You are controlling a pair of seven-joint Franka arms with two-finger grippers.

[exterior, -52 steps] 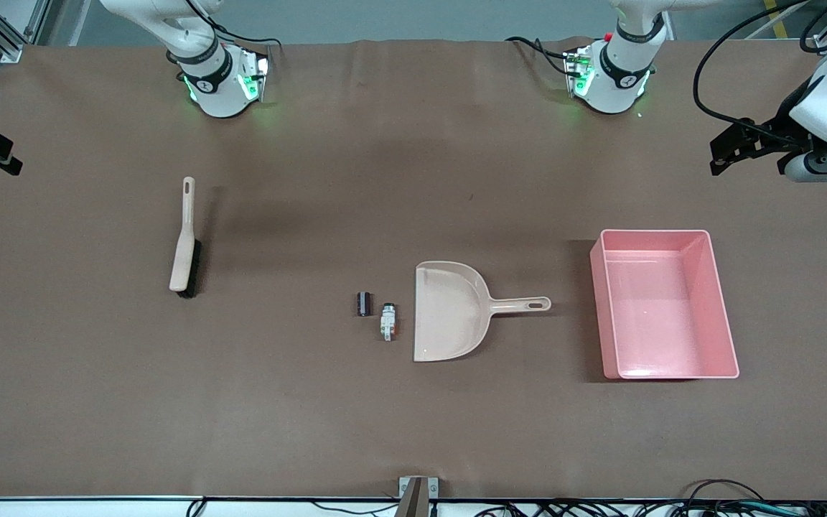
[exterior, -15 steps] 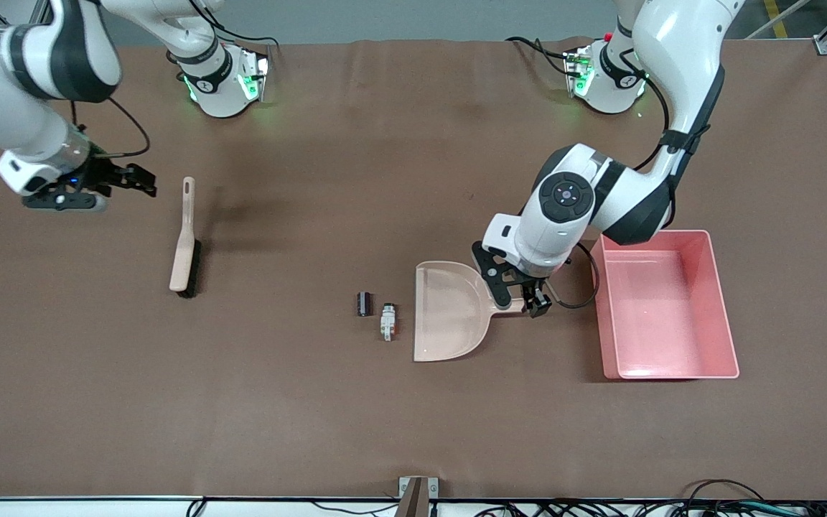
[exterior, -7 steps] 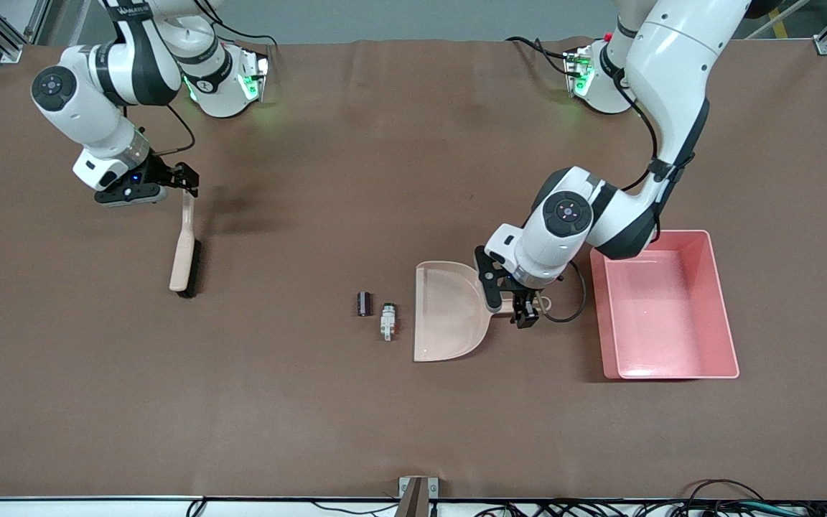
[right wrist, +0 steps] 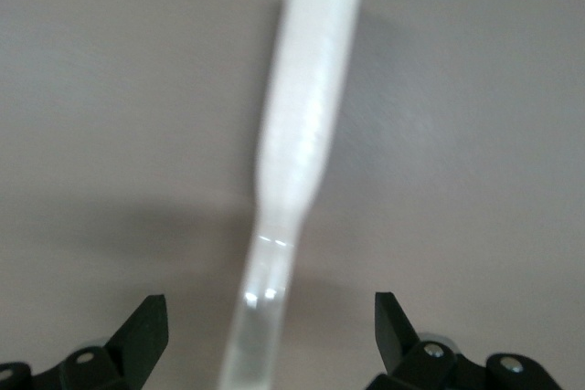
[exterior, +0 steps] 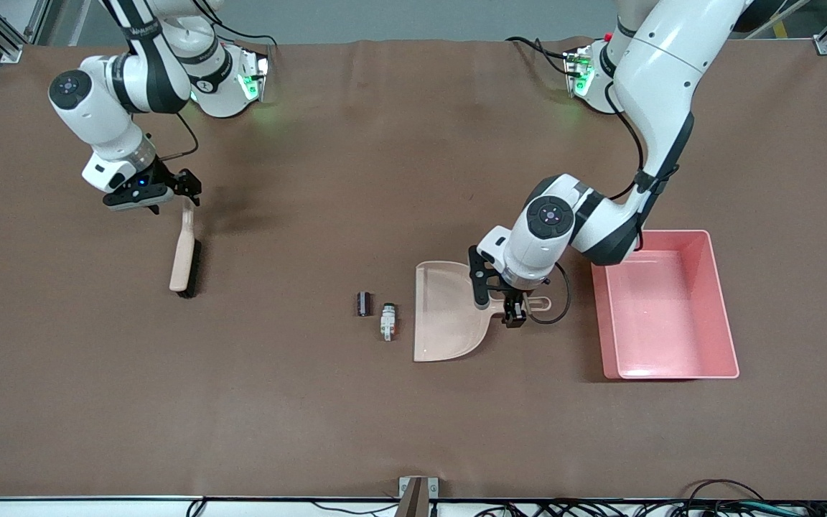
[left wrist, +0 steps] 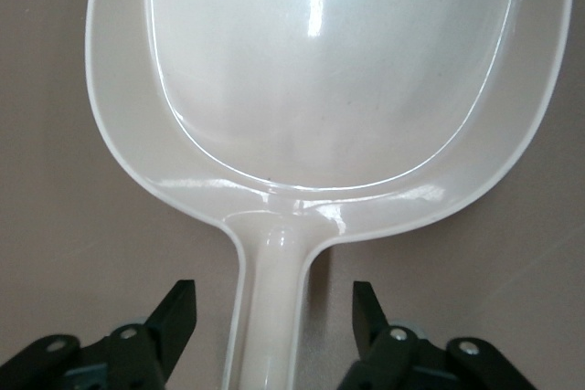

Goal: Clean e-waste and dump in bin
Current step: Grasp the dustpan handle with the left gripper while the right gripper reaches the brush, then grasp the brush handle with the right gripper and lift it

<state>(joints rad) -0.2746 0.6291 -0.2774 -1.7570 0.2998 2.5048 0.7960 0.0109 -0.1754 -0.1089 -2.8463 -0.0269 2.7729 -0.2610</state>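
Both end effectors gape, left end effector (left wrist: 274,317) straddling dustpan (left wrist: 320,89) handle (wrist view).

On the plain brown table (exterior: 413,416), the bin (exterior: 722,316) was pink, the dustpan (exterior: 449,316) and brush handle (exterior: 185,244) pale beige, its bristles (exterior: 196,269) black, and the e-waste one dark cylinder (exterior: 364,303) and one white-grey piece (exterior: 388,320) with orange and green bits.
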